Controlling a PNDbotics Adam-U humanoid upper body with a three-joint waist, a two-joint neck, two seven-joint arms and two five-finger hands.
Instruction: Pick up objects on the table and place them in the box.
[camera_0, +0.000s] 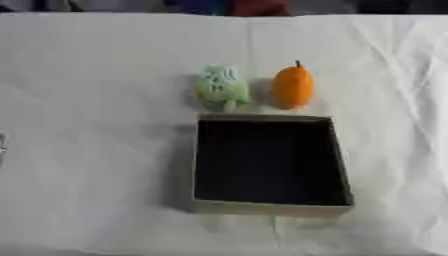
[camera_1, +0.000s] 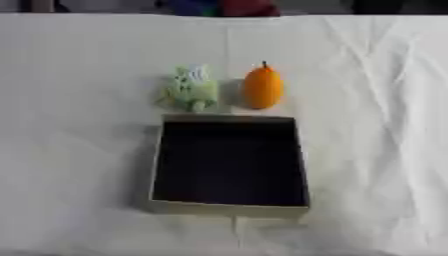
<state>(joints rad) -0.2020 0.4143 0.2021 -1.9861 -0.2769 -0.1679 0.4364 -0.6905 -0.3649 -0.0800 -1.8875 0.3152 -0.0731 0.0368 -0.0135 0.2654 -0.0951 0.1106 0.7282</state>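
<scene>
While neither hand shows clearly, both objects wait behind the box, and nothing is inside it yet.

You have the orange fruit (camera_0: 292, 88) and the pale green toy (camera_0: 220, 88) side by side on the white surface (camera_0: 87, 125), just beyond the far wall of the dark open box (camera_0: 271, 207). Whether your fingers are wide or narrow cannot be told; only a sliver shows at the left edge. Reaching over the box risks clipping its wall, and the rounded fruit may roll if nudged.
</scene>
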